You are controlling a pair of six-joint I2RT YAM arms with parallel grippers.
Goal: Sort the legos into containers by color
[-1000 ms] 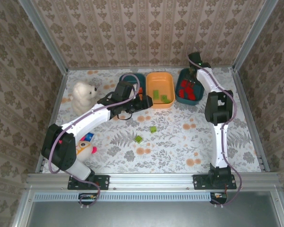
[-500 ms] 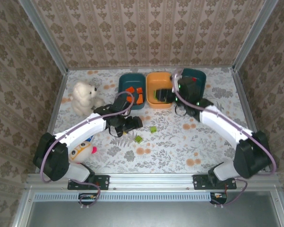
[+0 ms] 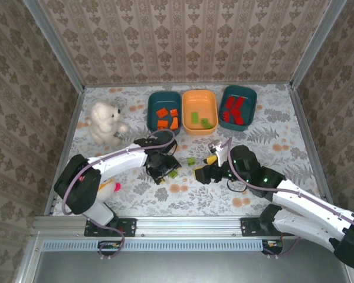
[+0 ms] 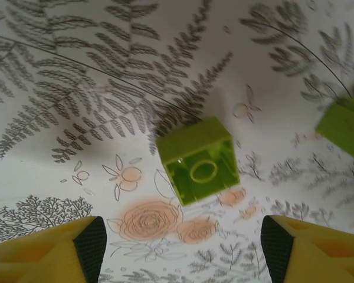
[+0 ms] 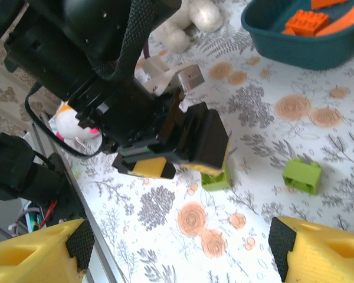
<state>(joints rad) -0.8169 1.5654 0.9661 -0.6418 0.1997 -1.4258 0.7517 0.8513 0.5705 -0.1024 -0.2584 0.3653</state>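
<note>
Two light green legos lie loose on the floral table: one [image 3: 173, 173] [image 4: 196, 159] [image 5: 215, 177] and one [image 3: 190, 160] [image 4: 345, 127] [image 5: 302, 175] further right. My left gripper [image 3: 163, 167] [image 4: 180, 253] [image 5: 165, 153] hovers open just over the first, which sits ahead of its fingertips [image 4: 89, 247]. My right gripper [image 3: 202, 170] [image 5: 180, 247] is open and empty, high over the table to the right of both legos and facing the left gripper. At the back stand the containers: a teal bin [image 3: 154, 106] [image 5: 295, 44] with orange legos [image 3: 167, 118] [image 5: 307, 20], an orange bin [image 3: 200, 93] with green legos, and a teal bin [image 3: 251, 100] with red legos.
A white plush bear [image 3: 106, 121] sits at the back left. A second plush toy [image 3: 108, 186] [image 5: 76, 121] lies by the left arm's base. Patterned walls and metal rails [image 3: 189, 223] close in the table. The two grippers are close together at the table's middle.
The left gripper has dropped toward the near green lego. The right arm has swung from the bins to the table's middle, and its jaws have widened.
</note>
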